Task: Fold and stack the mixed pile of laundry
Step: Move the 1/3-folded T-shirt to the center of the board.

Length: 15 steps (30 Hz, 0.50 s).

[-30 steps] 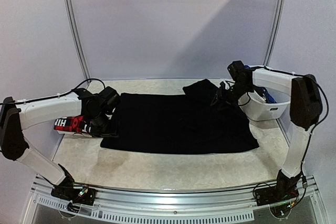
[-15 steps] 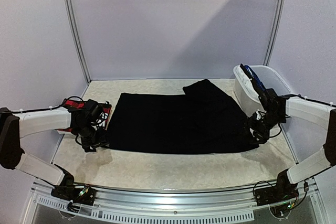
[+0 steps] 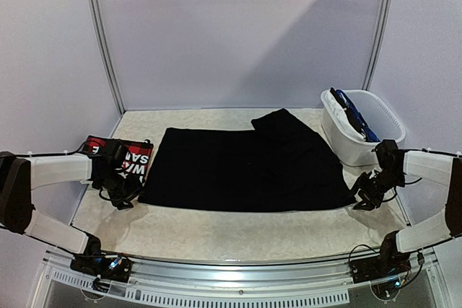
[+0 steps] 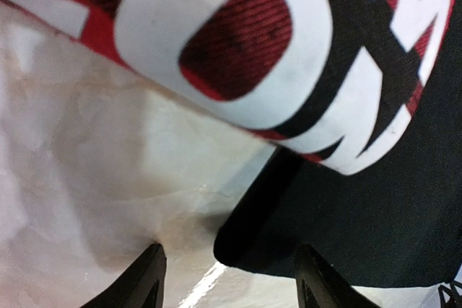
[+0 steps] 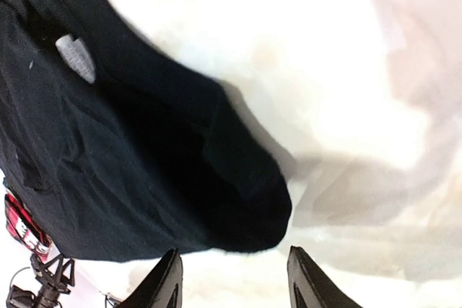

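Plain black garment (image 3: 245, 167) lies spread flat mid-frame in the top view, with one flap doubled over at its upper right. Red-black plaid garment with white lettering (image 3: 128, 156) sits at its left edge, touching it as far as I can tell. Blue plaid shirt (image 3: 354, 115) hangs in the white plastic basket (image 3: 339, 141), upper right.

Left gripper (image 4: 231, 250) is low over the black garment's lower-left corner, jaws apart, nothing in them. Right gripper (image 5: 234, 250) is the same at the lower-right corner: released, the corner just ahead of the fingers.

I judge the step to be pinching both near corners for the first fold. To do it well, I get one finger under each corner against the pale marbled table (image 3: 238, 232) and take black cloth only. On the left I keep clear of the plaid. I close both together and lift level, so the hem stays straight.
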Available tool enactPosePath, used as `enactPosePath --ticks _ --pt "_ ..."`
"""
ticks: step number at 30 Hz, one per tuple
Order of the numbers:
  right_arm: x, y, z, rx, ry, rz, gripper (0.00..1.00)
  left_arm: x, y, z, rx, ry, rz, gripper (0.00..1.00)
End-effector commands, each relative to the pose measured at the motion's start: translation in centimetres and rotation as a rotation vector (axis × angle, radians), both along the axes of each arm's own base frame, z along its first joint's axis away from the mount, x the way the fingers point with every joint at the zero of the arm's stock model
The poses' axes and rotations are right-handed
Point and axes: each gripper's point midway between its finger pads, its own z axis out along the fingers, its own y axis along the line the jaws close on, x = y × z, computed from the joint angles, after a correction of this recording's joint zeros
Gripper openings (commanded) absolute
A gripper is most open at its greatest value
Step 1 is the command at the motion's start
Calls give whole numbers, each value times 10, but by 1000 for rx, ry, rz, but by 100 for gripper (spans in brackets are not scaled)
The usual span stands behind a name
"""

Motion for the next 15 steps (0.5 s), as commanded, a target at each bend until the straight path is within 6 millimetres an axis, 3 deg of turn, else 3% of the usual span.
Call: enactPosePath --ticks 1,7,12,15 --pt "10 -1 -9 15 -25 -26 47 3 0 -8 -27 -4 10 61" --pt "22 -4 -22 18 -27 -38 36 4 -1 -13 -37 6 11 60" --pt "21 -7 -26 7 -13 -33 9 4 -1 -14 -34 13 10 57" --pt "21 -9 -25 -6 -12 -25 0 5 -2 -17 -36 18 6 50"
